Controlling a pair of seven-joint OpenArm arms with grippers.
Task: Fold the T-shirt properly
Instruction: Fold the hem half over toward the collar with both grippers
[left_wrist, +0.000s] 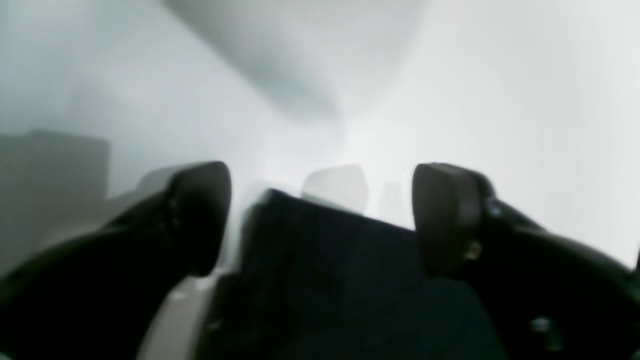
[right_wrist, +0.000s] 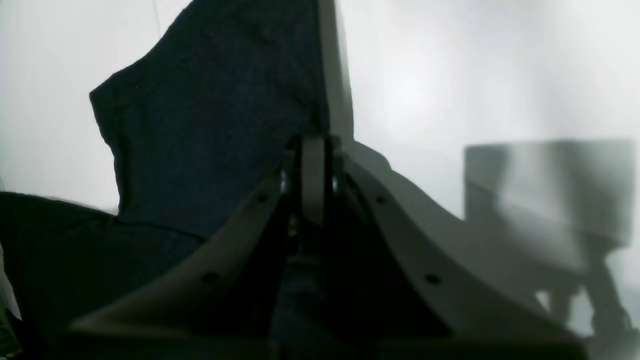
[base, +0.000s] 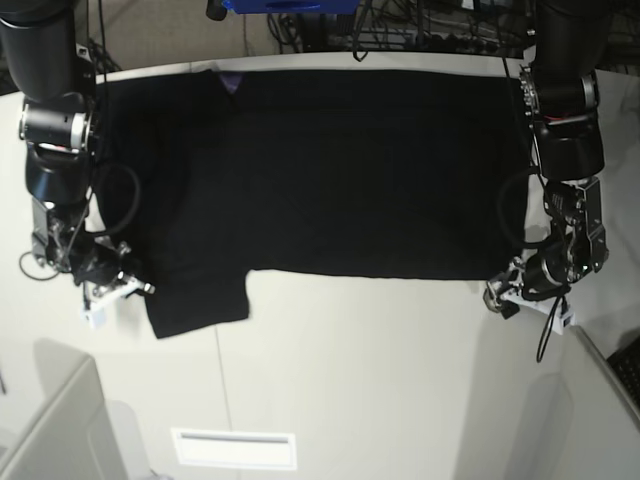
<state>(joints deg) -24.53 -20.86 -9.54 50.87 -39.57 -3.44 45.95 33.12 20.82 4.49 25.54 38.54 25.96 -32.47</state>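
Observation:
The black T-shirt (base: 330, 170) lies spread flat across the far half of the white table (base: 380, 380), with one sleeve hanging toward the near left. A bit of purple shows at its far left edge. My left gripper (base: 497, 297) sits at the shirt's near right corner. In the left wrist view it (left_wrist: 320, 210) is open, and a corner of the black cloth (left_wrist: 340, 260) lies between the spread fingers. At the sleeve's left edge my right gripper (base: 140, 288) is shut. Its tips (right_wrist: 314, 150) meet the edge of the cloth (right_wrist: 215, 115), which seems pinched.
A flat white label (base: 233, 448) lies near the table's front edge. Grey panels rise at the near left (base: 50, 430) and near right (base: 605, 400) corners. Cables and a blue object (base: 290, 5) sit behind the far edge.

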